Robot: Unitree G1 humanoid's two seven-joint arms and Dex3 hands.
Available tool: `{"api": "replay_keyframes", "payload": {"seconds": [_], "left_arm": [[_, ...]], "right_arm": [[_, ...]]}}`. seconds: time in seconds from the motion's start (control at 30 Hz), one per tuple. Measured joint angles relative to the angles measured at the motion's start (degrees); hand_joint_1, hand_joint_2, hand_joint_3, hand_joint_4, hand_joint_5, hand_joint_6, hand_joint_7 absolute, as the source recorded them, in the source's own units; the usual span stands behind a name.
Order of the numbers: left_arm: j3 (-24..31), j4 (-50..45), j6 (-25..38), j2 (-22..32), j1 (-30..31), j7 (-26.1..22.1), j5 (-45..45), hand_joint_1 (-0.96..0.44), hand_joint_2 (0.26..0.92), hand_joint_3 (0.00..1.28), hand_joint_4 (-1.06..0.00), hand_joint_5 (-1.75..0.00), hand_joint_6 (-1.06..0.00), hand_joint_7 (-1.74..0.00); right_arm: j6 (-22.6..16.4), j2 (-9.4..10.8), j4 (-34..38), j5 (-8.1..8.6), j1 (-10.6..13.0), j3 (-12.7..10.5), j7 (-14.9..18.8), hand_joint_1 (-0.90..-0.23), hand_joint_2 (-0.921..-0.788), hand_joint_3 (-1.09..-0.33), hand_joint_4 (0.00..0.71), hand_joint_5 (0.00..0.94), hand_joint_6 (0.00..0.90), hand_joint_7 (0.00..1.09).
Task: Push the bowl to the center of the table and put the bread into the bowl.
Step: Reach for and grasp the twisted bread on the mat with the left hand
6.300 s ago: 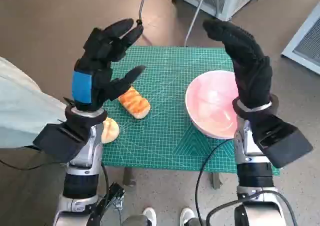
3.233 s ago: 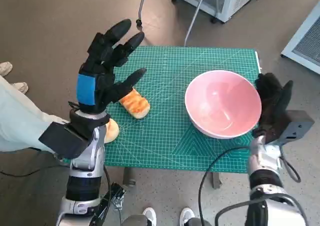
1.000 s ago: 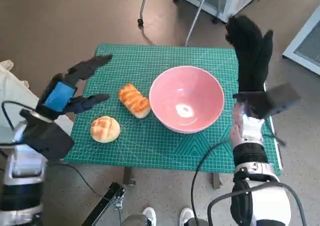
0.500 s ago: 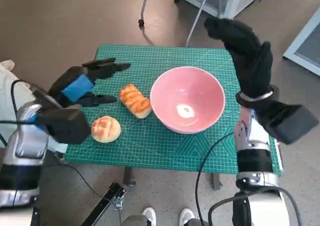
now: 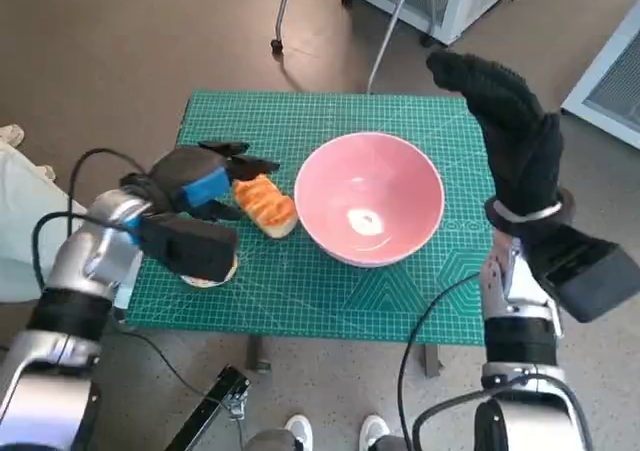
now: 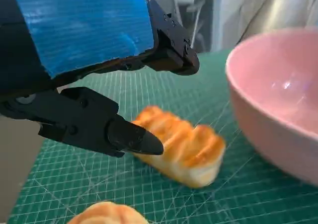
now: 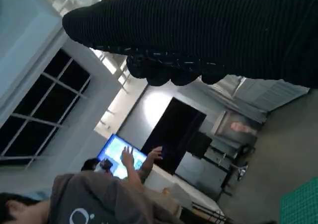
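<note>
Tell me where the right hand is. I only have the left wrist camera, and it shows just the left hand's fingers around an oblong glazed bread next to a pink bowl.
Observer: In the head view, the right hand in its black knitted glove is raised in the air at the table's right side. It holds nothing and is not touching the pink plastic bowl.
Operator: Is the bowl in the middle of the table?
Observer: Roughly, yes. It sits near the centre of the green cutting mat, a little to the right, and it is empty.
Operator: Any other bread around?
Observer: Only the round bun, mostly hidden under the left hand.
</note>
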Motion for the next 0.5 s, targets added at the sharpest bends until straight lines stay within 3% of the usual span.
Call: {"api": "replay_keyframes", "payload": {"seconds": [0.5], "left_arm": [[-6.59, 9.52, 1.35, -3.32, -5.89, 3.27, 6.17, -0.16, 0.847, 0.0, -0.39, -0.01, -0.56, -0.05]], "right_arm": [[0.1, -0.04, -0.54, 0.17, 0.65, 0.0, -0.21, -0.706, -0.921, -0.753, 0.305, 0.003, 0.0, 0.93]]}}
